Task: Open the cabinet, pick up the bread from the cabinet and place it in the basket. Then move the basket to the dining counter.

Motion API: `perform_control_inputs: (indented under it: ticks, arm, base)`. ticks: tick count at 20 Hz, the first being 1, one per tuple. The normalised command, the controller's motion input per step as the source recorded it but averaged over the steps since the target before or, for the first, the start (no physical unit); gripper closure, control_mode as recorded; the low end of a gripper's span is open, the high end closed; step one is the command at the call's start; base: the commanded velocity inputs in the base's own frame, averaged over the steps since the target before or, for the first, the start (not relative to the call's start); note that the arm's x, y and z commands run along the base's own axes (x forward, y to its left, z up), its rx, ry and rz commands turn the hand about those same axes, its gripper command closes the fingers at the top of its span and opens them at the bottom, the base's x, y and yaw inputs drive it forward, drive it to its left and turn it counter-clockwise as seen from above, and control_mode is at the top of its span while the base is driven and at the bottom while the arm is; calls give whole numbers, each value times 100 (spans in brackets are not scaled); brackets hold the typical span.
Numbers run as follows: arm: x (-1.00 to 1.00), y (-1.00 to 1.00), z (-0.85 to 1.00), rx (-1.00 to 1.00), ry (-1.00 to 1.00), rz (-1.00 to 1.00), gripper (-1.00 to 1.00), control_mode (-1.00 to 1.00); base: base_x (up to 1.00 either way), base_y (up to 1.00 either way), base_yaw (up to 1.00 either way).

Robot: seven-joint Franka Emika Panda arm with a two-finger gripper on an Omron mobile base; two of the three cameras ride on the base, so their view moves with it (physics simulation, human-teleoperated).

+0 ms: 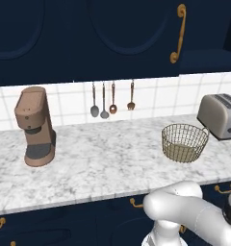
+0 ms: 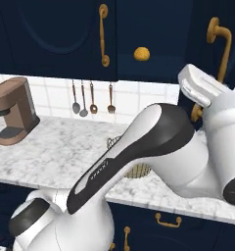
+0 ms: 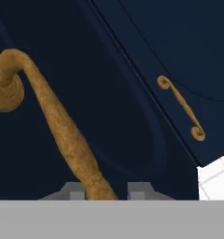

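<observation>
Now | claw [image 3: 104, 190] straddles cabinet [image 3: 132, 56] handle [image 3: 62, 126] | half-closed, grip unclear

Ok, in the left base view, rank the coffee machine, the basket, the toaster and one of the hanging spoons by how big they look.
1. coffee machine, largest.
2. basket and toaster: they look alike, and the picture's right edge cuts the toaster off, so no ranking between them.
3. hanging spoon, smallest by far.

White square tiles [image 1: 64, 103] line the wall behind the marble tabletop [image 1: 98, 163]. On that wall hang 4 utensils [image 1: 112, 101] — just right of them stands a silver toaster [image 1: 222, 115]; left, a brown coffee machine [image 1: 34, 126]. Navy drawers [image 2: 168, 223] below the tabletop carry brass pulls.
</observation>
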Motion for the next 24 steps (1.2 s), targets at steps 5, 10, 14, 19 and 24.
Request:
perform_control_inputs:
  ticks: [5,10,14,19,24]
  arm:
    - [-100,100,-100,-18,-41,0,100,-100]
    - [-100,100,-73,-12,-32,0,100,-100]
    - [-100,100,-55,-10,-31,0,100,-100]
    - [-100,87,-26,-2,-30,0,100,-100]
    - [-85,100,11,0,-25,-6,100,-100]
  base:
    - [0,0,0]
    - [0,0,0]
    - [0,0,0]
    - [0,0,0]
    - [0,0,0]
